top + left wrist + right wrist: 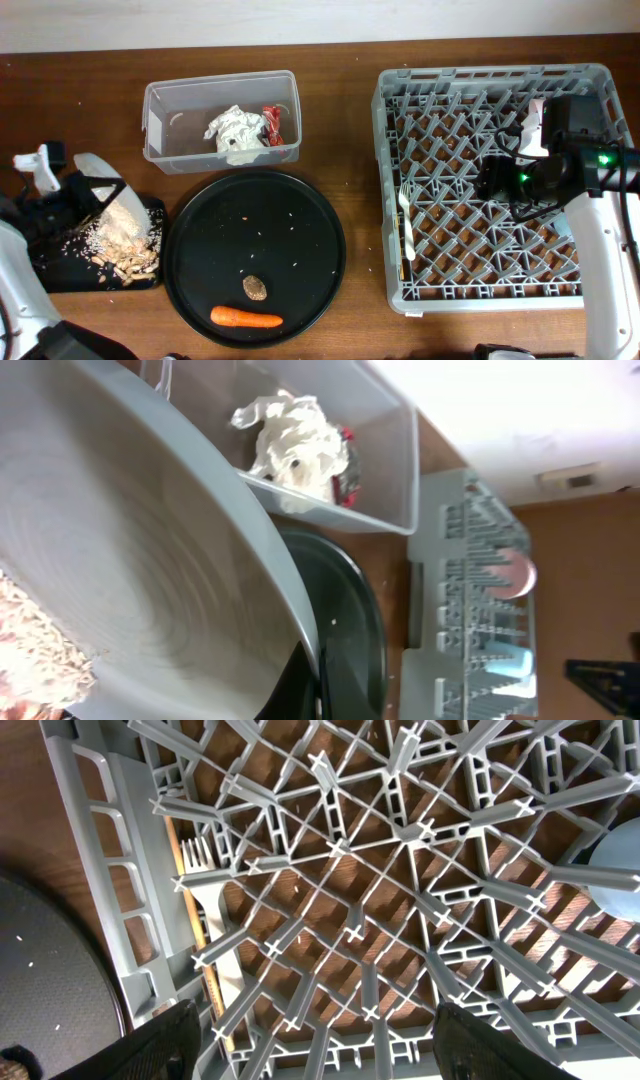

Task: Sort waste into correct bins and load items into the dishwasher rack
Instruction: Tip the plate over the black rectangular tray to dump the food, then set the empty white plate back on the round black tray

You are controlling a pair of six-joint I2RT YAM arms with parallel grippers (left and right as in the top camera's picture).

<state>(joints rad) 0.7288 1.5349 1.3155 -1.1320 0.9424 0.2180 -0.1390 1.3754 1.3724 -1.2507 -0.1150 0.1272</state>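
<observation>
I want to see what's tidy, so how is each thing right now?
round white plate: tilted, gripped by the left fingers
beige food scraps: heaped on the flat black rectangular tray
clear rectangular plastic tub: holds a crumpled white napkin and a red wrapper
orange carrot and small brown lump: lying on the large round black tray
white plastic fork: lying in the square grey plastic rack
right fingers: open, empty
</observation>
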